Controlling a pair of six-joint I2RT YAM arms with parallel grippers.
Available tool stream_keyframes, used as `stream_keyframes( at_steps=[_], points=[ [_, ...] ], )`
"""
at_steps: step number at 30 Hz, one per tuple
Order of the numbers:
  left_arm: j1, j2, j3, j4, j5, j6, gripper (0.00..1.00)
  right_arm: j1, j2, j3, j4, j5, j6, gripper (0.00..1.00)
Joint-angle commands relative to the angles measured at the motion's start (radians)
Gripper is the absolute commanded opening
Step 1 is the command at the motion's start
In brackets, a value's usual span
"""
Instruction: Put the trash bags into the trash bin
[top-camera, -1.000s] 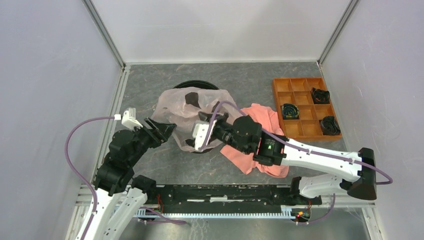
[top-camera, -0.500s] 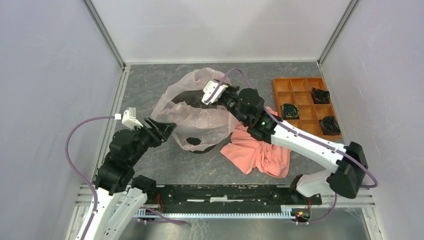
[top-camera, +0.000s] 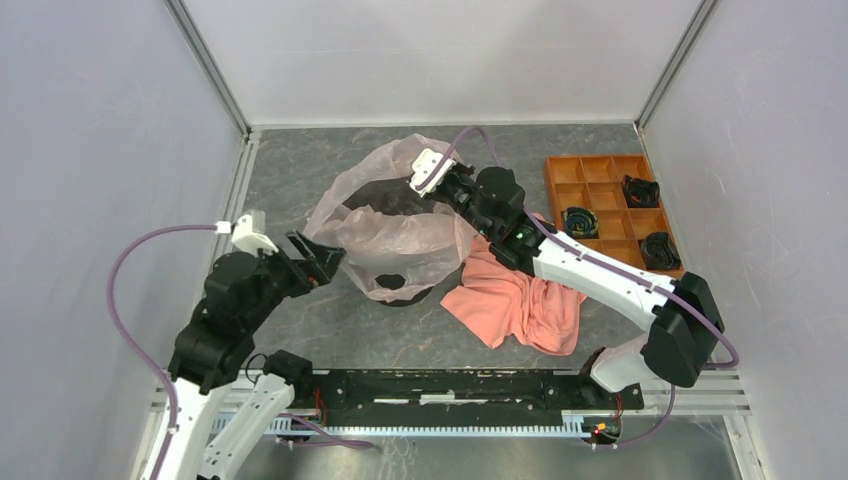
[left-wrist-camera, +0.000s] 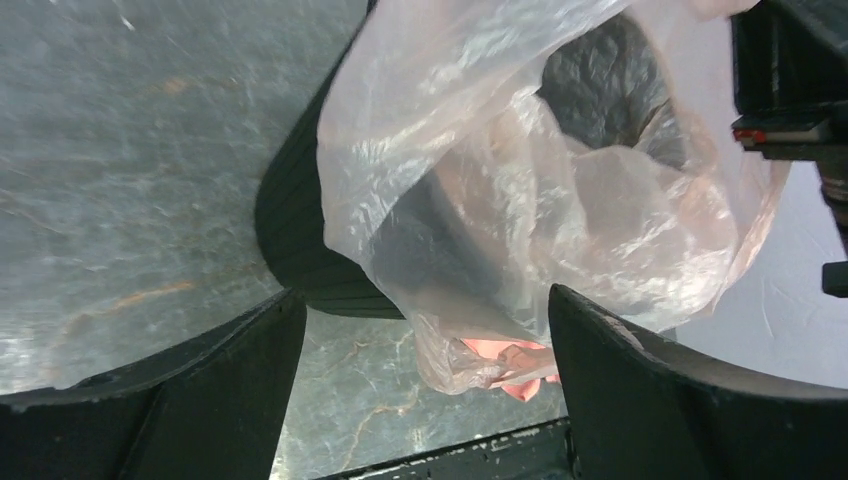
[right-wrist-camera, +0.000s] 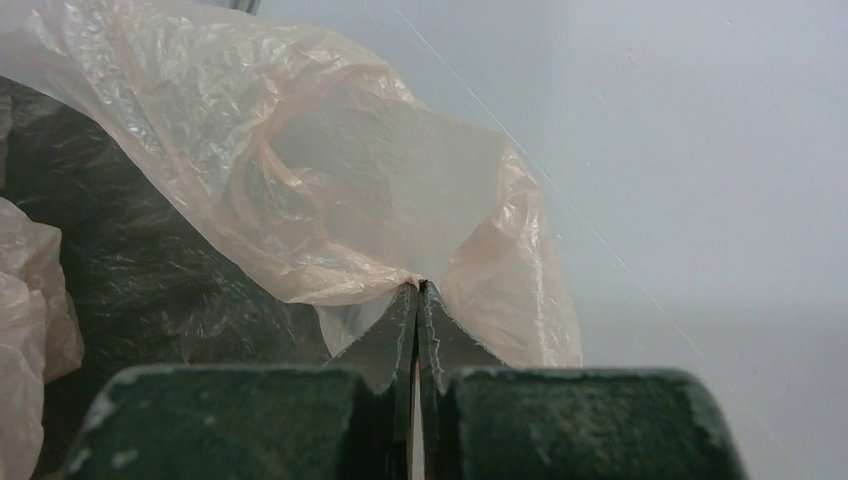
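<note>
The pale pink translucent trash bag (top-camera: 385, 215) is draped over the black round trash bin (top-camera: 405, 292), covering most of it. My right gripper (top-camera: 440, 172) is shut on the bag's far edge and holds it up behind the bin; in the right wrist view the film (right-wrist-camera: 330, 200) is pinched at the fingertips (right-wrist-camera: 417, 290). My left gripper (top-camera: 322, 258) is open and empty at the bin's left side. In the left wrist view the bag (left-wrist-camera: 520, 190) hangs over the bin's ribbed wall (left-wrist-camera: 300, 230) between my spread fingers.
A coral-orange cloth (top-camera: 515, 300) lies on the table to the right of the bin, under my right arm. An orange compartment tray (top-camera: 590, 258) with dark items stands at the back right. Grey walls close in the left, right and back.
My right gripper has drawn the bag's edge from over the bin's middle to the far side, spreading the bag over the bin. My left arm drew back slightly to the left.
</note>
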Motion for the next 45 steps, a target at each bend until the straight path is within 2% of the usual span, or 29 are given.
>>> stream_keyframes(
  at_steps=[1, 4, 7, 14, 19, 23, 25, 28, 33, 35, 39, 42, 45],
  points=[
    [0.002, 0.022, 0.196, -0.159, -0.124, 0.154, 0.98, -0.012, -0.019, 0.035, 0.068, -0.066, 0.06, 0.03],
    [0.002, 0.065, 0.303, -0.188, -0.188, 0.225, 0.99, -0.019, -0.027, 0.029, 0.069, -0.08, 0.077, 0.04],
    [0.001, 0.128, 0.367, -0.119, -0.134, 0.34, 0.99, -0.026, -0.037, 0.029, 0.062, -0.101, 0.099, 0.04],
    [0.001, 0.309, 0.268, 0.236, 0.115, 0.652, 1.0, -0.034, -0.044, 0.039, 0.073, -0.13, 0.152, 0.05],
    [0.001, 0.35, 0.153, 0.585, 0.241, 0.891, 0.99, -0.034, -0.035, 0.05, 0.073, -0.194, 0.185, 0.05],
    [0.001, 0.393, 0.121, 0.745, 0.185, 0.985, 0.97, -0.036, -0.036, 0.045, 0.075, -0.214, 0.206, 0.05],
    [0.001, 0.43, 0.151, 0.75, 0.156, 0.991, 0.94, -0.036, -0.038, 0.043, 0.073, -0.226, 0.213, 0.05],
    [0.002, 0.464, 0.194, 0.747, 0.197, 0.977, 0.93, -0.035, -0.039, 0.045, 0.066, -0.243, 0.213, 0.05],
    [0.001, 0.473, 0.267, 0.64, 0.267, 0.975, 0.99, -0.036, -0.041, 0.055, 0.06, -0.247, 0.215, 0.05],
    [0.001, 0.471, 0.303, 0.546, 0.198, 0.97, 0.96, -0.036, -0.044, 0.06, 0.057, -0.249, 0.217, 0.05],
    [0.001, 0.423, 0.317, 0.378, -0.046, 0.852, 0.95, -0.036, -0.053, 0.064, 0.057, -0.245, 0.213, 0.06],
    [0.001, 0.37, 0.314, 0.283, -0.224, 0.719, 1.0, -0.036, -0.058, 0.065, 0.054, -0.242, 0.21, 0.06],
    [0.001, 0.314, 0.288, 0.322, -0.096, 0.739, 1.0, -0.036, -0.055, 0.066, 0.053, -0.25, 0.215, 0.06]
  ],
)
